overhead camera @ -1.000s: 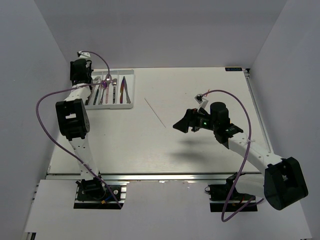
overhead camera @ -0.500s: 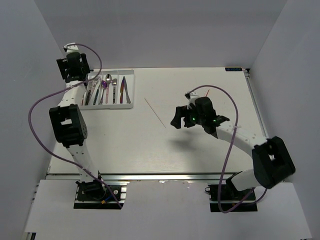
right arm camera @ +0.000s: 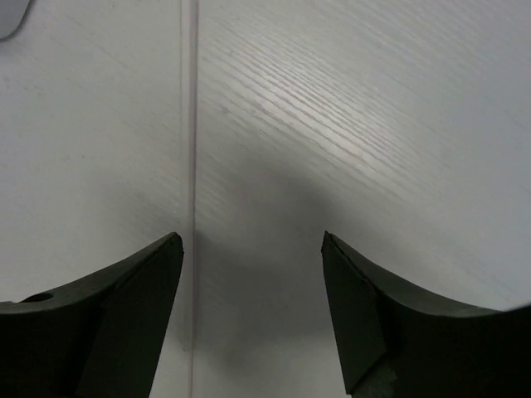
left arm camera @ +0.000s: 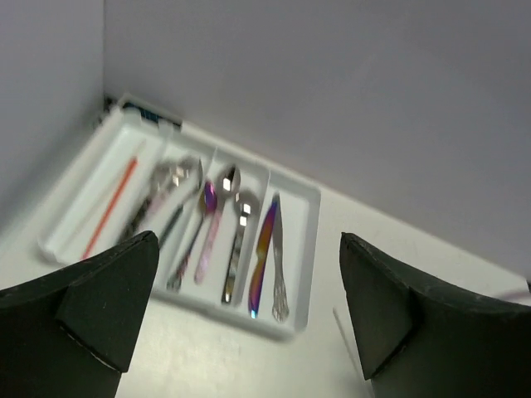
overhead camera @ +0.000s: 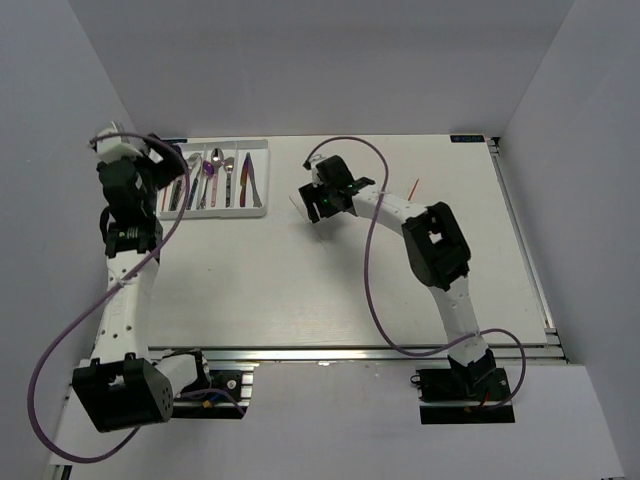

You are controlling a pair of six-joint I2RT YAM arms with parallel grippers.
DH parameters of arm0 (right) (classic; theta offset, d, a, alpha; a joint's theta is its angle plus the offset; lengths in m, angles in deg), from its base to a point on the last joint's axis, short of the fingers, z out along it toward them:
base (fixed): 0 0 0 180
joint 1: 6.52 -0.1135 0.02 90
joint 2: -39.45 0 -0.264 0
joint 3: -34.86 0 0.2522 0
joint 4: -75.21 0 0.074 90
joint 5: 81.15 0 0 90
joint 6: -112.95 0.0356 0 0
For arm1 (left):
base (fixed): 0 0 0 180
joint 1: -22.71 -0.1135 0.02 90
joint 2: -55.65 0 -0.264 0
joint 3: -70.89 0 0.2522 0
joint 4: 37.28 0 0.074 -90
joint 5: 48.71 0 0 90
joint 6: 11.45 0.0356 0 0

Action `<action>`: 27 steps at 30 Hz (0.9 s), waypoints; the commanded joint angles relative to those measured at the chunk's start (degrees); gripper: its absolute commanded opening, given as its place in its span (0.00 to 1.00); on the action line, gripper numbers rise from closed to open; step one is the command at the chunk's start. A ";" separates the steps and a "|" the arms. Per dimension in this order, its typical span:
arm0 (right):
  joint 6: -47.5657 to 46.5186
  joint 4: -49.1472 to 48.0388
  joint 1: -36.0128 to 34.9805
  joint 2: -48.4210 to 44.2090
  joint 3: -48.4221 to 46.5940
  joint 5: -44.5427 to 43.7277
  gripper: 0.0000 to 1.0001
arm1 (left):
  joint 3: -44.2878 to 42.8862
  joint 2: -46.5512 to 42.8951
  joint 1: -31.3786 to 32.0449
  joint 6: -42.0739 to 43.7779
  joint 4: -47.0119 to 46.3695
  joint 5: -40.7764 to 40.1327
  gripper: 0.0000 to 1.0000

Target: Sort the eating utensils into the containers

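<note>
The white tray [overhead camera: 262, 178] sits at the table's far left, and its containers hold several utensils. In the left wrist view the tray [left arm camera: 309, 217] shows a red chopstick [left arm camera: 109, 207], forks [left arm camera: 162, 192], a pink spoon [left arm camera: 206, 234], silver spoons [left arm camera: 236, 249], an iridescent knife [left arm camera: 264, 247] and a silver knife [left arm camera: 279, 267]. My left gripper [overhead camera: 166, 165] hangs open and empty above the tray's near left side. My right gripper [overhead camera: 316, 208] is open low over a pale chopstick [right arm camera: 192, 124] on the table, which runs just inside its left finger [right arm camera: 124, 315].
A short red chopstick [overhead camera: 413, 188] lies on the table to the right of the right arm. White walls close in the back and both sides. The arms' purple cables loop over the table.
The left gripper opened and pulled back from the tray toward the near left. The right arm swung left and forward, coming down over the pale chopstick, and its jaws narrowed slightly.
</note>
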 commanded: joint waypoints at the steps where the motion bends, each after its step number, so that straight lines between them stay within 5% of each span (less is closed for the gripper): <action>1: -2.76 7.44 -2.05 6.32 -10.92 -1.43 0.70 | 8.76 -1.96 -0.12 -3.40 1.82 6.36 0.98; 4: -2.76 10.45 -2.93 10.91 -19.63 -1.60 0.66 | 11.05 -2.67 0.23 -2.69 2.78 7.69 0.98; 11: -2.68 12.11 -3.81 15.31 -23.67 -3.70 0.61 | 12.11 -2.14 0.75 -4.45 1.03 12.34 0.98; 18: -2.76 20.02 -3.72 19.53 -26.68 -1.95 0.44 | 11.41 -2.49 0.84 -4.10 2.69 12.17 0.98; 26: -2.76 28.21 -3.72 20.59 -20.80 -0.10 0.15 | 9.47 -2.32 0.84 -3.22 6.82 8.57 0.98; 27: -2.68 27.95 -3.72 19.63 -19.31 -0.19 0.00 | 9.39 -2.32 0.84 -3.31 7.09 8.30 0.98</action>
